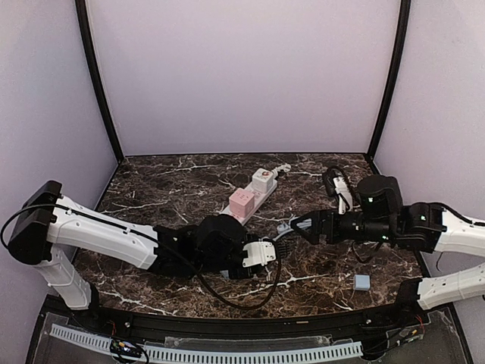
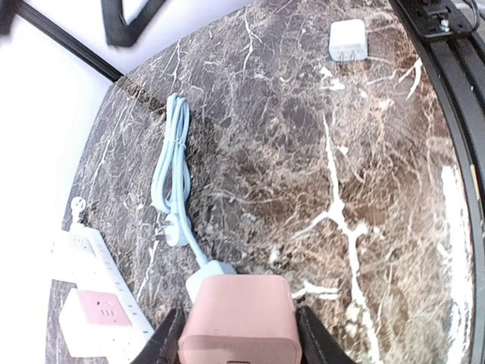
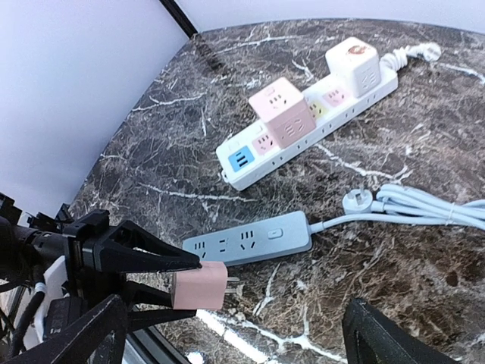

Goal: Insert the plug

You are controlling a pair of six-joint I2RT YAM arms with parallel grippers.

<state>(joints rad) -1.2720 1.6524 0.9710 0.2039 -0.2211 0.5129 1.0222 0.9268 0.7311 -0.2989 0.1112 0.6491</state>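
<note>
Right wrist view, bottom edge: the right gripper [image 3: 235, 311] stands spread wide, holding nothing. At lower left, the left gripper [image 3: 182, 284] pinches the pink plug [image 3: 203, 287], prongs bare, just beside the grey power strip [image 3: 246, 241]. Farther off, at upper centre, lies the white power strip [image 3: 303, 136].

The left claw [image 3: 186, 289] grips the pink plug [image 3: 201, 287], its prongs just beside the grey power strip [image 3: 248, 240]

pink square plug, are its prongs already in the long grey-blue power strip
No, the prongs of the pink square plug show bare, outside the sockets of the long grey-blue power strip.
</note>
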